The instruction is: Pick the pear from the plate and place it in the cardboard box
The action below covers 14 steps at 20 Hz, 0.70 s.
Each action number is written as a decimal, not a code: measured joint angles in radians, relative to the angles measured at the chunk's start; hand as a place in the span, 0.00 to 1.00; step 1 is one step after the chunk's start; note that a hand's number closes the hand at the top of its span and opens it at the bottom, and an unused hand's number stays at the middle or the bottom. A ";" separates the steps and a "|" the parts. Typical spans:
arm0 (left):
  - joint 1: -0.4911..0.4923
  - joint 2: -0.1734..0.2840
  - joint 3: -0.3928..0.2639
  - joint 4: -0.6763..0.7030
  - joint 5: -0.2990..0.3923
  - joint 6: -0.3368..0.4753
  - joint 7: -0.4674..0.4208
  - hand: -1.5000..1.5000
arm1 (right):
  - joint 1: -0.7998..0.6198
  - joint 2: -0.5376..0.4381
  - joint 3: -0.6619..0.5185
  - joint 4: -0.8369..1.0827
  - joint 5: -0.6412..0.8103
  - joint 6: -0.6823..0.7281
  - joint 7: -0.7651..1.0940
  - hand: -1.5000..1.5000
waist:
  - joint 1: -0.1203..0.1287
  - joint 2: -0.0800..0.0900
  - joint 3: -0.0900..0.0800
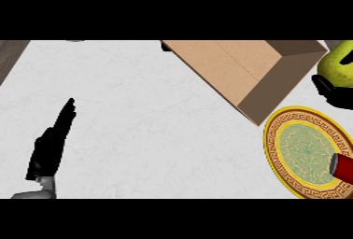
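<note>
Pear (339,63) sitting in the right hand (329,91) at far right, black fingers curling round it, just right of the cardboard box (238,70), beyond the plate (276,140). Left hand (50,144) resting released at near left, fingers straight.

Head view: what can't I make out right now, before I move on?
- Pear: cut off by the right edge.
- Right hand: only dark fingers under the pear show; the edge cuts off the rest.
- Red object on the plate: cropped, unidentifiable.
- Cardboard box: far end cut off at the top.
</note>
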 measured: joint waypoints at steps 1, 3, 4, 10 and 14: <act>0.005 -0.005 -0.002 0.004 -0.005 0.003 -0.007 0.50 | -0.022 0.013 0.019 -0.003 0.022 0.000 0.029 1.00 | 0.002 0.000 0.000; 0.009 -0.007 0.000 0.002 -0.006 0.002 -0.012 0.50 | -0.062 0.036 0.055 -0.030 0.065 0.005 0.111 1.00 | 0.003 0.000 0.000; 0.013 -0.009 -0.005 -0.018 -0.010 0.003 -0.001 0.50 | -0.079 0.049 0.069 -0.027 0.087 0.004 0.133 1.00 | 0.004 0.000 -0.001; -0.001 -0.024 -0.017 -0.025 -0.021 0.001 0.019 0.50 | -0.250 0.129 0.158 0.071 0.204 0.033 0.267 1.00 | 0.010 0.002 0.000; -0.003 -0.015 0.000 -0.008 -0.009 -0.013 0.002 0.50 | -0.358 0.188 0.194 0.203 0.276 0.038 0.307 1.00 | 0.014 0.003 -0.001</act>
